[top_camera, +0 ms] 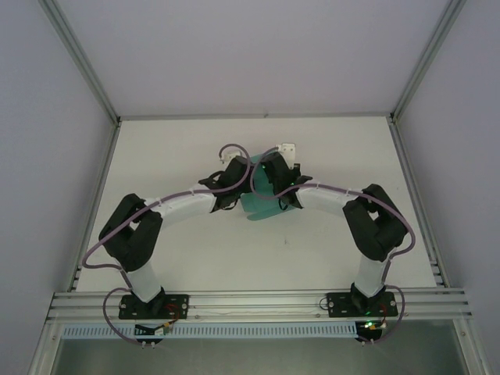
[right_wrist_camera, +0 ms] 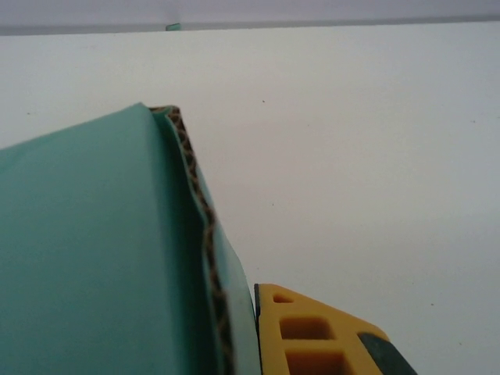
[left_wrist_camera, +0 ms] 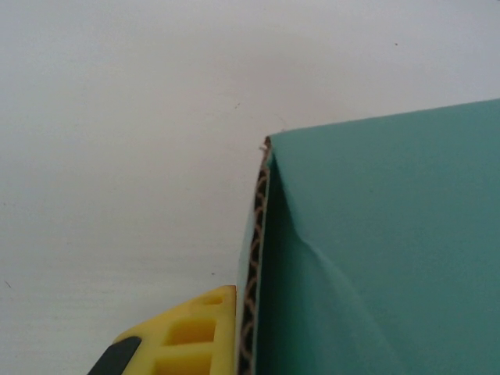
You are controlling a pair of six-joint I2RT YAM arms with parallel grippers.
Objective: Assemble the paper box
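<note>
The paper box (top_camera: pixel 260 205) is teal-green card held up between both wrists at the middle of the table. My left gripper (top_camera: pixel 232 186) grips its left side and my right gripper (top_camera: pixel 275 187) its right side. In the left wrist view a card panel (left_wrist_camera: pixel 391 242) fills the right half. Its corrugated cut edge runs down beside my yellow finger (left_wrist_camera: pixel 191 332), and the left gripper (left_wrist_camera: pixel 251 320) is shut on that edge. In the right wrist view a bowed panel (right_wrist_camera: pixel 86 250) fills the left, and my yellow finger (right_wrist_camera: pixel 312 336) presses its wavy edge, the right gripper (right_wrist_camera: pixel 244 320) being shut on it.
The white table (top_camera: pixel 195 250) lies under both arms, with grey walls and metal frame posts (top_camera: pixel 101 156) along its sides and back. A small white block (top_camera: pixel 287 148) shows just behind the right wrist. Cables loop over both forearms.
</note>
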